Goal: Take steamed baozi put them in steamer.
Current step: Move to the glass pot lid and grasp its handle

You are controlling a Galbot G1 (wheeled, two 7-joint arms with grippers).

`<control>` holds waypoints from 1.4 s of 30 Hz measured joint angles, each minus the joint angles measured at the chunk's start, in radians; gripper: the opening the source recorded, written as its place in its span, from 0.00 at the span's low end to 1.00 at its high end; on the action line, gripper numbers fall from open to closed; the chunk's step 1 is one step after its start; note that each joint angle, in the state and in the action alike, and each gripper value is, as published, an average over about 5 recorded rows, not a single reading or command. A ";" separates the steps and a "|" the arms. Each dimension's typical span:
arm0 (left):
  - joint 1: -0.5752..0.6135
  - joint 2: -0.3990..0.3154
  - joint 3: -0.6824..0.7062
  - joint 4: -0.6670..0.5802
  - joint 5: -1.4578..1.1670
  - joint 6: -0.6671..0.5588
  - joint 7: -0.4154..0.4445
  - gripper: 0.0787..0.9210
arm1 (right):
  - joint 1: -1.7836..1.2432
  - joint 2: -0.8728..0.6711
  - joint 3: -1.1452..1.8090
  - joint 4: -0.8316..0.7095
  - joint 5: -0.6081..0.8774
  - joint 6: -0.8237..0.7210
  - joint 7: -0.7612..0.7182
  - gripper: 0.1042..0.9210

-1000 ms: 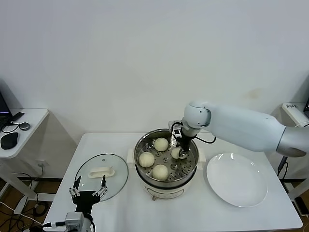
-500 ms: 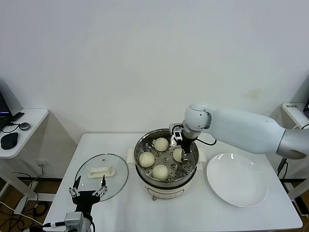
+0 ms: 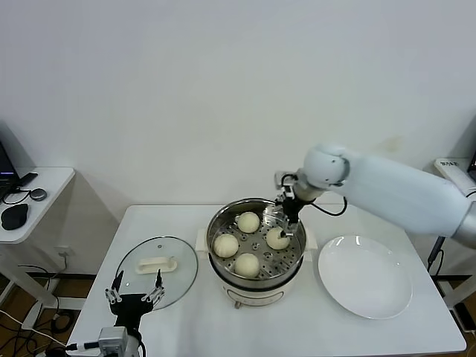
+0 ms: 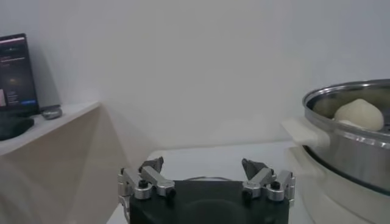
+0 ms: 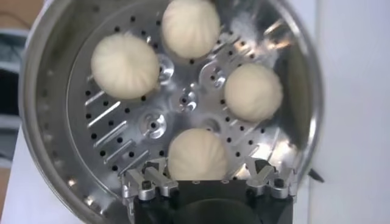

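Note:
The steamer (image 3: 256,283) stands mid-table, a shiny steel pot on a white base. Four cream-white baozi lie on its perforated tray: back (image 3: 248,222), left (image 3: 225,245), front (image 3: 247,264) and right (image 3: 278,238). My right gripper (image 3: 287,213) hangs open and empty just above the right baozi, clear of it. In the right wrist view the gripper (image 5: 206,175) is spread over that baozi (image 5: 197,155), with the other three (image 5: 125,65) (image 5: 191,27) (image 5: 253,91) beyond, inside the steamer (image 5: 46,91). My left gripper (image 3: 135,291) is parked, open, at the front left.
A flat white plate (image 3: 364,277) lies right of the steamer with nothing on it. A glass lid (image 3: 158,264) with a white handle lies to its left, just beyond the left gripper (image 4: 203,167). A side table (image 3: 30,201) stands far left.
My right gripper let go of the fourth baozi on the right side of the tray, then rose a little to just above it. The left arm has not moved.

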 measured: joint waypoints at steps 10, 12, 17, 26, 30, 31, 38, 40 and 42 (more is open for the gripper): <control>0.016 -0.005 -0.010 -0.003 -0.001 -0.034 0.000 0.88 | -0.325 -0.203 0.457 0.095 0.145 0.100 0.205 0.88; 0.016 -0.005 -0.011 0.000 -0.002 -0.043 -0.001 0.88 | -0.443 -0.225 0.586 0.116 0.167 0.126 0.262 0.88; 0.015 0.000 -0.019 0.010 -0.003 -0.068 0.001 0.88 | -0.751 -0.220 0.919 0.158 0.207 0.197 0.416 0.88; -0.004 0.020 -0.040 0.041 0.013 -0.119 0.010 0.88 | -1.180 -0.034 1.418 0.196 0.234 0.334 0.672 0.88; -0.019 0.033 -0.058 0.068 0.041 -0.146 0.005 0.88 | -1.318 0.084 1.568 0.212 0.228 0.384 0.754 0.88; -0.024 0.037 -0.064 0.078 0.053 -0.153 0.003 0.88 | -1.349 0.113 1.596 0.216 0.225 0.395 0.770 0.88; -0.070 0.075 -0.110 0.162 0.228 -0.225 -0.021 0.88 | -1.540 0.271 1.717 0.244 0.196 0.446 0.841 0.88; -0.085 0.093 -0.118 0.192 0.311 -0.250 -0.035 0.88 | -1.584 0.303 1.737 0.251 0.189 0.455 0.855 0.88; -0.099 0.116 -0.122 0.225 0.413 -0.275 -0.054 0.88 | -1.620 0.328 1.753 0.257 0.182 0.462 0.867 0.88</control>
